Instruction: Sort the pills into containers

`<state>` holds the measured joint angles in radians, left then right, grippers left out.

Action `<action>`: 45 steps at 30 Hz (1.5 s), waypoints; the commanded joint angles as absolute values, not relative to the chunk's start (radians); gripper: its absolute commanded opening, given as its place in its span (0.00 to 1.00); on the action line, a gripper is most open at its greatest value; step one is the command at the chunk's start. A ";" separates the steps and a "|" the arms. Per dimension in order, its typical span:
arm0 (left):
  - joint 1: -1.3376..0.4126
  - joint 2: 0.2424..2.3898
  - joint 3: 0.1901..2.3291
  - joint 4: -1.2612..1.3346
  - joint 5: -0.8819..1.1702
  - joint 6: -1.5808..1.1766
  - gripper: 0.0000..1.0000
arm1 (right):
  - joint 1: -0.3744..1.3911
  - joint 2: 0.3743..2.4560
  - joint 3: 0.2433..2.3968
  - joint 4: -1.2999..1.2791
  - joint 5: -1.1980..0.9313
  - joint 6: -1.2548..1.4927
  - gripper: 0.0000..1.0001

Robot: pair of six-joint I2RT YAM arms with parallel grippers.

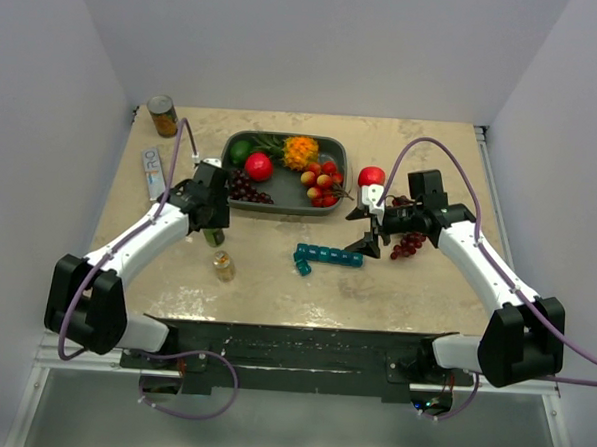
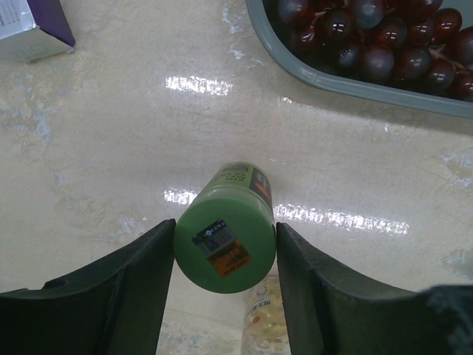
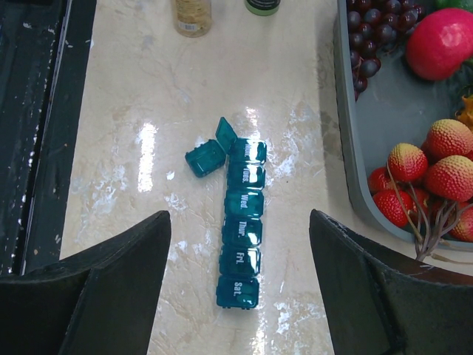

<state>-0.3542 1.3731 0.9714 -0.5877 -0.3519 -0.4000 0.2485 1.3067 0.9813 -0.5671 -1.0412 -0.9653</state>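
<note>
The containers are a teal strip [image 1: 329,255] [image 3: 242,222] of day-labelled cells lying mid-table. One detached cell [image 1: 303,268] [image 3: 205,158] lies at its end with the lid up. My right gripper [image 1: 363,232] [image 3: 240,214] hovers open above the strip, a finger on each side, touching nothing. My left gripper [image 1: 213,224] [image 2: 224,244] has both fingers against the cap of an upright green bottle [image 1: 214,237] [image 2: 224,248]. A small clear bottle [image 1: 223,267] [image 2: 264,314] holding yellowish pills stands just beside it. No loose pills show.
A grey fruit tray [image 1: 279,207] [image 2: 355,87] [image 3: 351,148] with grapes, apple and lychees stands behind both grippers. A tin can [image 1: 163,116] is at the back left, a box [image 1: 154,173] [image 2: 29,29] near it. A red apple [image 1: 371,175] and grapes [image 1: 410,241] lie by the right arm.
</note>
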 commanded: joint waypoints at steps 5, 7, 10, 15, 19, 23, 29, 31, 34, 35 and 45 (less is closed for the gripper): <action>-0.336 1.405 1.006 -0.574 -0.333 -0.373 0.67 | 0.247 1.299 0.983 -0.554 -1.072 -0.960 0.78; -0.336 1.407 1.011 -0.575 -0.331 -0.374 0.65 | 0.247 1.299 0.983 -0.555 -1.072 -0.960 0.78; -0.334 1.384 1.014 -0.569 -0.328 -0.371 0.34 | 0.247 1.299 0.983 -0.555 -1.071 -0.960 0.78; -0.336 1.347 1.054 -0.595 -0.198 -0.344 0.00 | 0.247 1.302 0.985 -0.563 -1.078 -0.965 0.80; -0.356 1.252 1.061 -0.560 0.061 -0.318 0.00 | 0.250 1.293 0.992 -0.578 -1.077 -0.973 0.88; -0.480 1.171 1.106 -0.529 0.244 -0.322 0.00 | 0.285 1.281 1.005 -0.558 -1.092 -0.905 0.93; -0.649 1.186 1.137 -0.412 0.333 -0.386 0.00 | 0.414 1.262 1.012 -0.398 -1.051 -0.657 0.95; -0.707 1.210 1.144 -0.384 0.324 -0.402 0.00 | 0.425 1.261 1.009 -0.318 -1.046 -0.579 0.97; -0.751 1.258 1.167 -0.345 0.298 -0.417 0.00 | 0.429 1.262 0.991 -0.227 -1.055 -0.467 0.99; -0.758 1.276 1.173 -0.319 0.302 -0.422 0.00 | 0.430 1.262 0.970 -0.204 -1.055 -0.422 0.99; -0.790 1.302 1.220 -0.291 0.233 -0.446 0.00 | 0.454 1.319 0.940 -0.163 -1.091 -0.379 0.97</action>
